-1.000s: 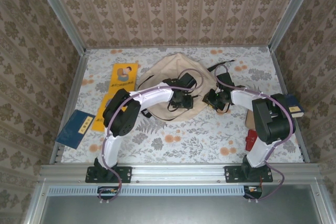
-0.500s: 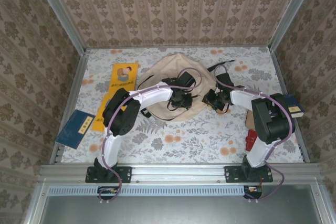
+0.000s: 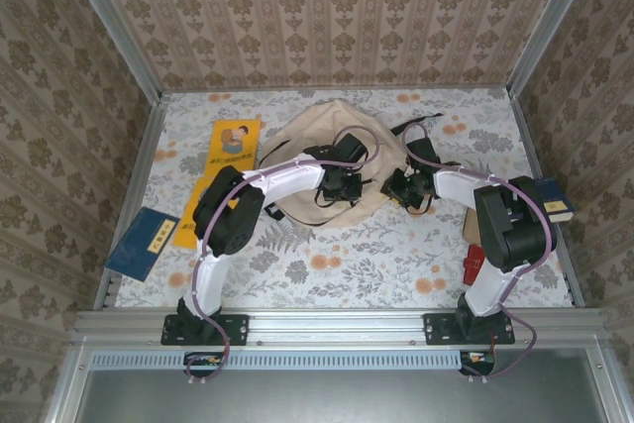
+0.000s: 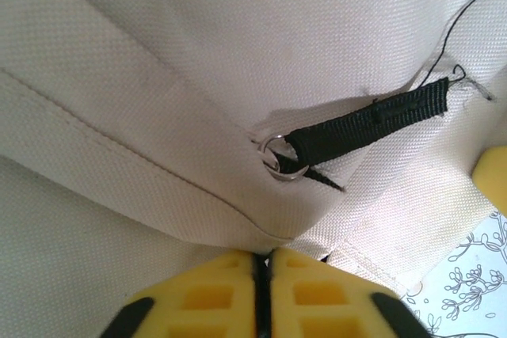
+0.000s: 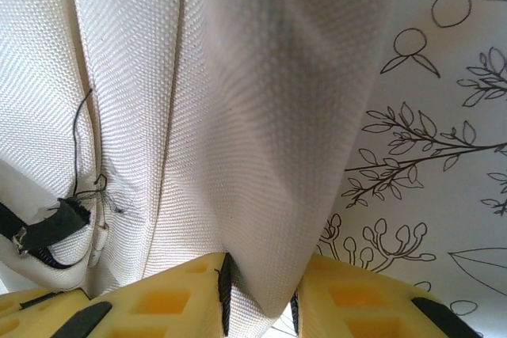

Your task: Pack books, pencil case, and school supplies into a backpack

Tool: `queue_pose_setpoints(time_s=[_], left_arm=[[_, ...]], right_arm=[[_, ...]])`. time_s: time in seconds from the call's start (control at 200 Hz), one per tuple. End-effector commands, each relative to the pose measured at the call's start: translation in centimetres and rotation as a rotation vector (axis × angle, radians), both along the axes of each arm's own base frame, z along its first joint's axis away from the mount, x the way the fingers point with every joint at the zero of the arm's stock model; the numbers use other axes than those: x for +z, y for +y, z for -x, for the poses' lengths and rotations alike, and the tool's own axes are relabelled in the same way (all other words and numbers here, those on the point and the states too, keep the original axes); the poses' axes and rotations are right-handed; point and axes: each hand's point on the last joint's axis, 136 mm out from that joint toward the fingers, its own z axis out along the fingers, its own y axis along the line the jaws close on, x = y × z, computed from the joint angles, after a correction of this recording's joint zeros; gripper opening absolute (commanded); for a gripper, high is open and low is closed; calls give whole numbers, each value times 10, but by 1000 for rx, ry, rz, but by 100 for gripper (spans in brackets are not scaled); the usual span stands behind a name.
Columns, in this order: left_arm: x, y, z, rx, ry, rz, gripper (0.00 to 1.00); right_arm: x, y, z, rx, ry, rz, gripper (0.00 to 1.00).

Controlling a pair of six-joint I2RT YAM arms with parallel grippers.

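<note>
The beige backpack (image 3: 322, 131) lies at the table's back centre, with both grippers on its near edge. My left gripper (image 3: 343, 188) (image 4: 264, 256) is shut, its yellow pads (image 4: 214, 290) pinched together at the edge of a fabric fold just below a metal zipper ring (image 4: 279, 157) and black pull tab (image 4: 372, 120). My right gripper (image 3: 400, 188) (image 5: 260, 279) is part open around a fold of backpack cloth (image 5: 261, 156) that runs down between its pads. A yellow book (image 3: 234, 142) lies left of the backpack. Navy books rest at far left (image 3: 144, 243) and far right (image 3: 555, 201).
A second yellow strip (image 3: 191, 213) shows beside the left arm. A small red thing (image 3: 474, 264) and a brown item (image 3: 474, 229) sit beside the right arm. Metal rails edge the floral table (image 3: 327, 264), with patterned walls on three sides.
The left gripper's jaws have closed at the backpack's fabric edge. Both arms and the right gripper stay almost where they were.
</note>
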Motion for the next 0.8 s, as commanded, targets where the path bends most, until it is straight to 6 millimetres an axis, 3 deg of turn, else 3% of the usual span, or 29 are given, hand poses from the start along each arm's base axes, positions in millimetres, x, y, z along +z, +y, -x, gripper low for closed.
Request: queue_pose_setpoints(time_s=[0.0,0.21,0.31,0.435,0.565,0.79], left_arm=[[11,4,-8,18,-35,11,5],[28,18,-1,31,-62,8,0],[35,26,6,28,-68,-6,0],[43,39,19,11,-85,-46,0],[43,60,32,18,-95,-98,0],[40,105,47,58,-114,-203,0]], right_arm=[[-5,-3,-1,-9,11,29,29],[-5,-13,-1,-40,12,82,23],[-4,-19,-1,-58,15,117,12],[-3,-25,-4,-89,8,144,6],[-1,-29,-6,-116,-3,167,0],[5,-40,-8,-146,-21,220,0]])
